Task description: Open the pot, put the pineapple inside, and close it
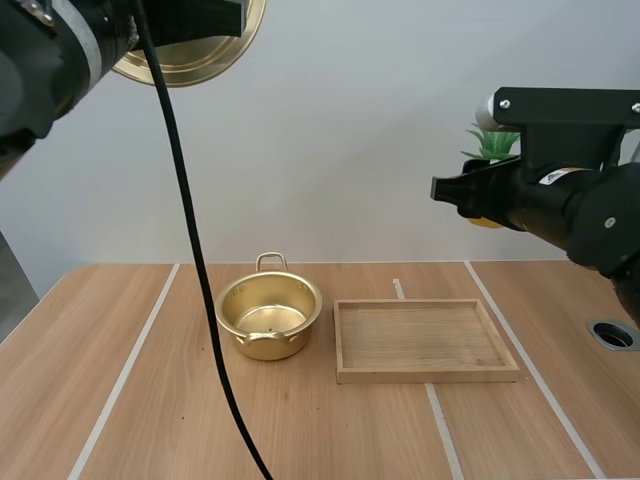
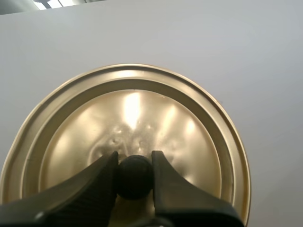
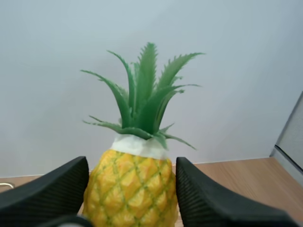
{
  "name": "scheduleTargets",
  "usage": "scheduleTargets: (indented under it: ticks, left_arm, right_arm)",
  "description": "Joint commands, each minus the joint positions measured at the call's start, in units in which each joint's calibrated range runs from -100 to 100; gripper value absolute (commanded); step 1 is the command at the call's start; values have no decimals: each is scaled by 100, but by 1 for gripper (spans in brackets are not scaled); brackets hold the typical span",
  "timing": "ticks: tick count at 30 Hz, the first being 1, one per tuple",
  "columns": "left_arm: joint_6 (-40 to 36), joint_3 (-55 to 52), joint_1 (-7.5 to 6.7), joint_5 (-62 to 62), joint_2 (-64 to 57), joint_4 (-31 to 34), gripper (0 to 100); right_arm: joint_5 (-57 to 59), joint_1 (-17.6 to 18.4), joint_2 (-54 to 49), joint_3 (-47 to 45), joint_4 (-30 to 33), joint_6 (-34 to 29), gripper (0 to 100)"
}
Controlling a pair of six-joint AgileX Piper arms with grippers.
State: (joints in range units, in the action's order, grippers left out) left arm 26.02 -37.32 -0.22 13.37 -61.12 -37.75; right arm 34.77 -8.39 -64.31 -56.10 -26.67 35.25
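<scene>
Both jaws are loaded — left gripper pinches the lid by its knob high above the open pot, right gripper clamps the pineapple up right of the pot — stiff, probably light, best held mid-body

The wooden table has a light top crossed by thin white lines that run from the far edge toward the near edge. A small golden pot stands upright toward the far edge, about midway between the left and right edges. Its mouth is open upward and its shiny inner floor shows. One loop handle points to the far edge, the other to the near edge. Just beside the pot on its right, not touching it, a shallow rectangular wooden tray lies flat across one white line. Near the right edge, a round dark hole sits in the tabletop.
</scene>
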Motion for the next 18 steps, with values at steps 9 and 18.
scheduleTargets:
  ticks: [9, 18]
  left_arm:
    - [-66, 39, -18, -162, -44, -69, 0]
    - [-66, 39, -18, -162, -44, -69, 0]
  right_arm:
    - [660, -7, 1255, 911, -2588, 2026, 0]
    - [870, 585, 2077, 1433, -2622, 2653, 0]
